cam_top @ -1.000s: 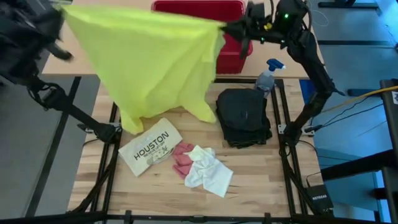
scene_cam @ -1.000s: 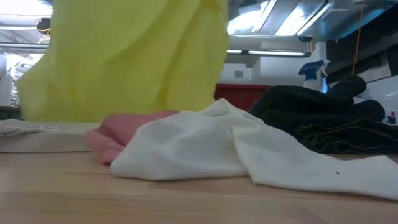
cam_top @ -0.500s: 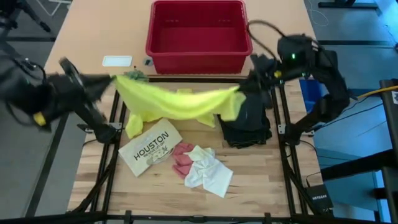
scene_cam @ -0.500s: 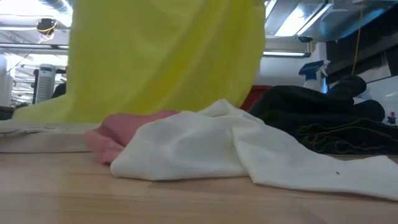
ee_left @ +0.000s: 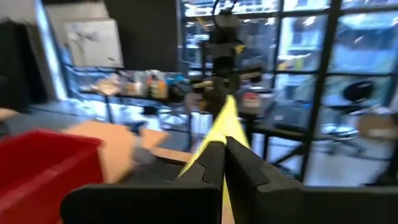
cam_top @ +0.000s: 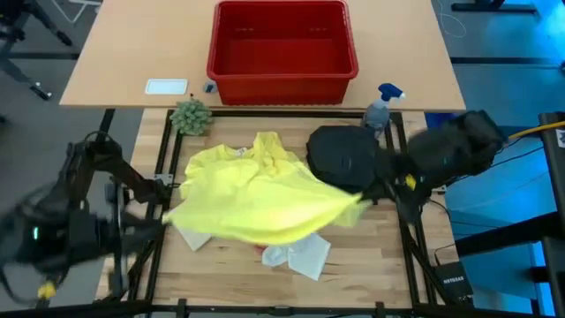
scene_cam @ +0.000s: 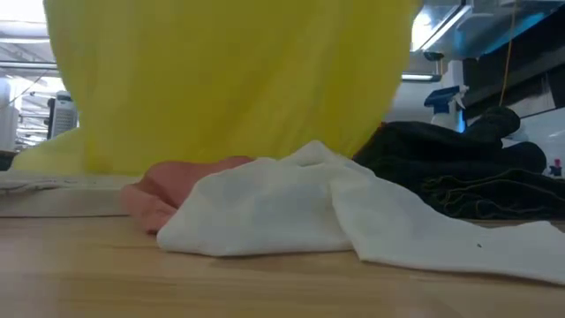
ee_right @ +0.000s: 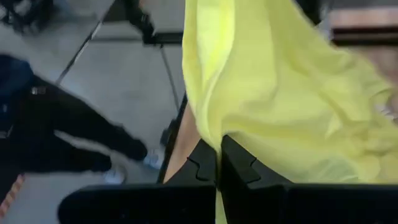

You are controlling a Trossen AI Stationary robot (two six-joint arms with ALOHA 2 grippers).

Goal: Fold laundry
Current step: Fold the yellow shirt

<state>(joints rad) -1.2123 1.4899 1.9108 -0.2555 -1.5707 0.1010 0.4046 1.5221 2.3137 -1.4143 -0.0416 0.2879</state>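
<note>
Yellow shirt (cam_top: 256,199), soft and light, hangs mid-frame between the left claw (ee_left: 222,163) and right claw (ee_right: 217,163), each pinching one edge; hold it by the corners.

From my station the yellow T-shirt (cam_top: 256,199) reads as thin, matt knit cloth, soft enough to ripple. The white cloth (scene_cam: 291,208) looks like smooth, slightly creased cotton; the pink cloth (scene_cam: 168,190) beside it seems softer and duller. The black trousers (cam_top: 344,159) are heavy matt fabric with visible stitching. I see pale wood with fine grain on the table (cam_top: 371,256), a glossy red plastic basket (cam_top: 281,44), and dark matt plastic fingers (ee_left: 249,171).
</note>
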